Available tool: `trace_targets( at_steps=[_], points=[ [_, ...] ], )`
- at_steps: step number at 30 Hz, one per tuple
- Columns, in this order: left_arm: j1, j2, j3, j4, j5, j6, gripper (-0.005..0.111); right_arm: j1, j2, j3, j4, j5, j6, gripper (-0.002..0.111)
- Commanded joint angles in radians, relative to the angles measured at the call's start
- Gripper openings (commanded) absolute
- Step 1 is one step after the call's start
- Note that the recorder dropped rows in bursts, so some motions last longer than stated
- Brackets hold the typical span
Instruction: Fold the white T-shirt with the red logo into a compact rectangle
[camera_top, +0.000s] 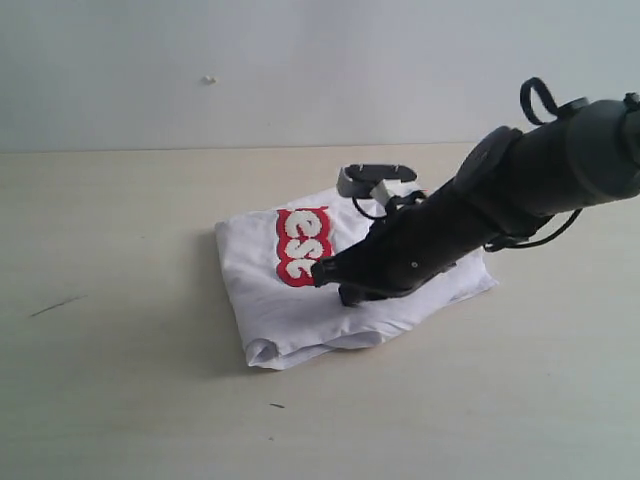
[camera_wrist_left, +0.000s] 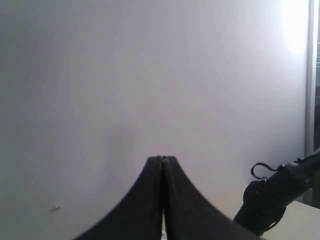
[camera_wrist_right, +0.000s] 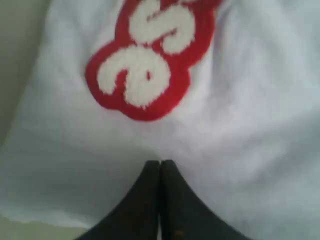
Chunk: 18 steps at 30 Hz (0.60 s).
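The right gripper (camera_wrist_right: 160, 163) has its jaws pressed flat together, the dark tips meeting in a thin seam with no gap between them. They lie low over the white T-shirt (camera_wrist_right: 250, 125), though I cannot tell whether they touch the cloth. The red logo (camera_wrist_right: 147, 75) sits just ahead of them. That close view gives only two fuzzy white letters on their thick red outline, somewhat blurred, with smooth white cloth around them. The exterior view supplies the wider lay: the shirt is a folded bundle near the middle of the pale table (camera_top: 120, 380), with a rolled edge at its near left corner. The logo lies on the upper face toward the left side, and three of its letters show. The right arm (camera_top: 520, 190) reaches in from the right across the bundle and hides much of its right half, the gripper's tip resting just beside the logo's near end. The left gripper (camera_wrist_left: 161, 158) is likewise closed, tip against tip. It appears only in its own wrist view, held against a blank pale wall (camera_wrist_left: 125, 75), and the exterior view does not take it in. The left wrist view also catches the dark right arm at its edge, with a looped cable (camera_wrist_left: 260, 170) on top
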Motion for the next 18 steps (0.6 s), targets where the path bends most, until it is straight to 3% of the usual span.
trace_targets(
  at_steps=[1, 10, 18],
  points=[
    [0.002, -0.002, 0.004, 0.006, -0.015, 0.004, 0.0, 0.027, 0.065, -0.01, -0.007, 0.053, -0.015, 0.0],
    [0.002, -0.002, 0.004, 0.006, -0.006, 0.004, 0.0, 0.206, 0.076, -0.066, 0.007, -0.001, -0.007, 0.0],
    [0.002, -0.002, 0.004, 0.006, 0.003, 0.004, 0.0, 0.217, 0.058, -0.085, -0.013, -0.003, 0.021, 0.0]
  ],
)
